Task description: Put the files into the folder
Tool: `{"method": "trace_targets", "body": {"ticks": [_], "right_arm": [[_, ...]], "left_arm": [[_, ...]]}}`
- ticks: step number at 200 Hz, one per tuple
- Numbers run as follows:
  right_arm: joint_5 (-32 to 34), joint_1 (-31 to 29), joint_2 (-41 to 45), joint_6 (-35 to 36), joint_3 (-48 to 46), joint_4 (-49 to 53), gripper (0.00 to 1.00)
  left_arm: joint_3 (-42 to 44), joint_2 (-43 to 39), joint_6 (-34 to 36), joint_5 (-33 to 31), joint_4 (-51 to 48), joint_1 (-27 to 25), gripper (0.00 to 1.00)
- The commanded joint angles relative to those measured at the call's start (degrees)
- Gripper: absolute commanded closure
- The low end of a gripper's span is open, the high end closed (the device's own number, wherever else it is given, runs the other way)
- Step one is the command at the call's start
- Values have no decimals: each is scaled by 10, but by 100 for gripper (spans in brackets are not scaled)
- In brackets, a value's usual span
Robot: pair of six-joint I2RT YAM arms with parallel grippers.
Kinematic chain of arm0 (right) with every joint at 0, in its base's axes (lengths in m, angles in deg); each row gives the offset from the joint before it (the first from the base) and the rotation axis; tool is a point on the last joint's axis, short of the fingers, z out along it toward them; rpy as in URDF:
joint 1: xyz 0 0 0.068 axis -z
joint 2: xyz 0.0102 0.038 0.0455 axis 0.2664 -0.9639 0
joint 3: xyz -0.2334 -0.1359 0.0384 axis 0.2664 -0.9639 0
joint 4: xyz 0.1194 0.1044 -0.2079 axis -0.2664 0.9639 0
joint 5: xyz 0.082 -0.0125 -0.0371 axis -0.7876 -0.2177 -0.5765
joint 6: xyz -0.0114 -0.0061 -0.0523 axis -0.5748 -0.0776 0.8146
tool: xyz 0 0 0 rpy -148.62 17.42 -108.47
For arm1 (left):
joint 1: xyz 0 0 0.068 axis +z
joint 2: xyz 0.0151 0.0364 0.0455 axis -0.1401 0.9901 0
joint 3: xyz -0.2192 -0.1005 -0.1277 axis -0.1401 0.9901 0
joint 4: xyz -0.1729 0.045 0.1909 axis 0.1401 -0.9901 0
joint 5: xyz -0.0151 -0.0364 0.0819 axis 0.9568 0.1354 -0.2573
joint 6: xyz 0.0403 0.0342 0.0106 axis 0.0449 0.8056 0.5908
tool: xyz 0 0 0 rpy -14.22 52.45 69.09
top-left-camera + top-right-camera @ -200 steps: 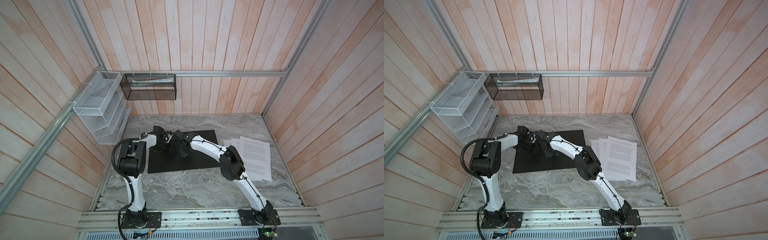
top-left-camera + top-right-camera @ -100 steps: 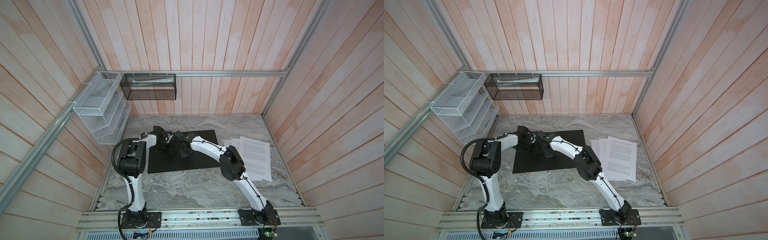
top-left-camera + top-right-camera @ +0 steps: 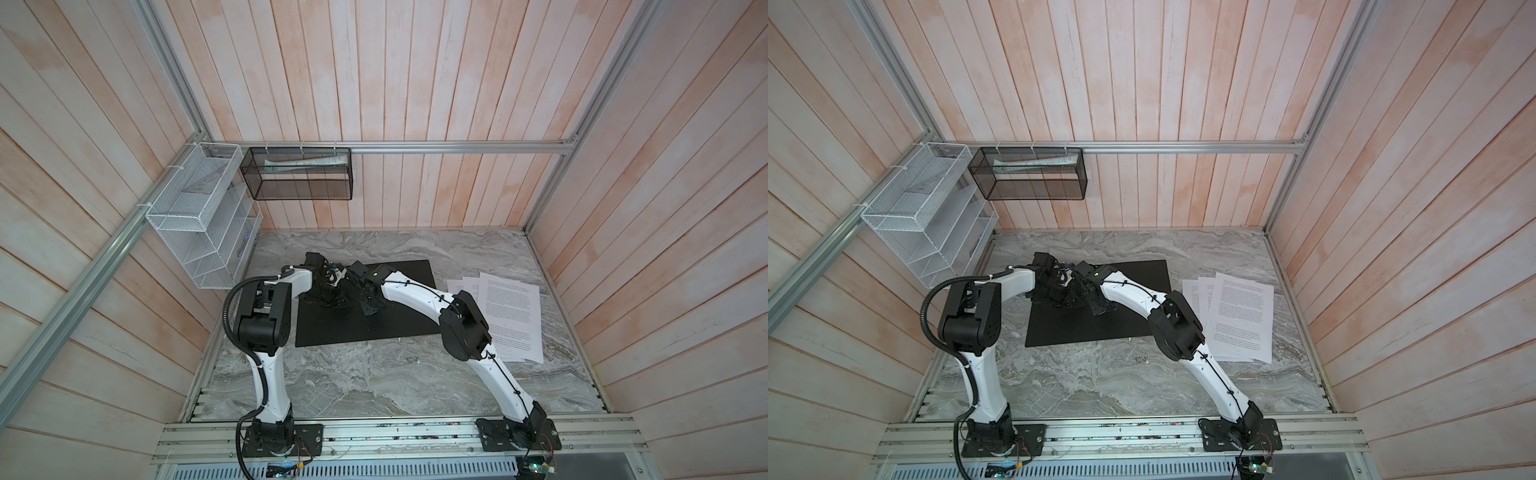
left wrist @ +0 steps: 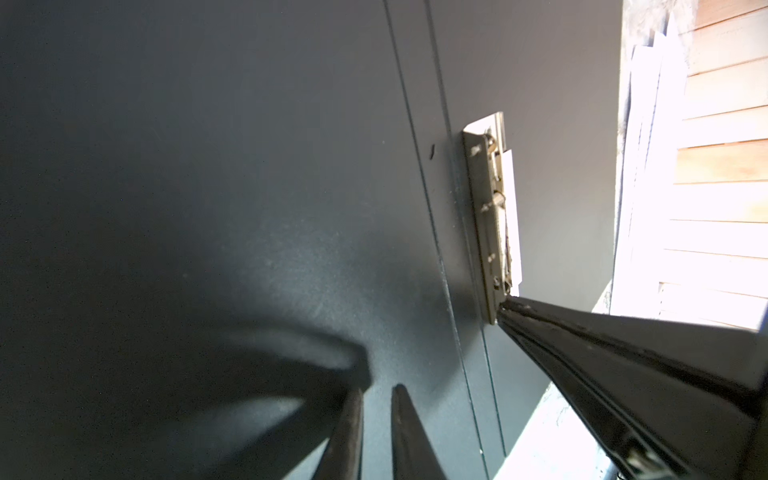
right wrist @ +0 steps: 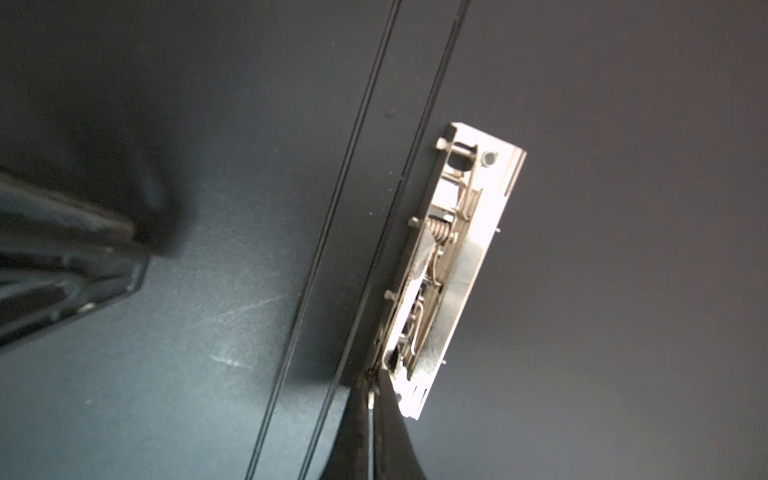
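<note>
The folder [image 3: 395, 324] lies open on the counter [image 3: 374, 382]; the files [image 3: 511, 303] sit loose to its right, none inside. Left slightly open, right clenched: left tool [image 4: 377, 390] on the cover, right tool [image 5: 374, 384] at the clip [image 5: 457, 249].

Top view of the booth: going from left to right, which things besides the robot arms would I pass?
You'd pass the white wire mesh organizer → black mesh basket → flat black open folder → white printed paper sheets.
</note>
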Motion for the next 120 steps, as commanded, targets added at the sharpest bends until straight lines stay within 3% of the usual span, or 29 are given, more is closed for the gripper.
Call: {"method": "trace_targets", "body": {"ticks": [1,120], "right_arm": [[-32,11,-64,2,-31,42,98],[-17,22,-68,-12,1,66,99]], "left_arm": [[8,20,2,-41,-36,4,82],[-16,36,7,-69,-79,7,82]]}}
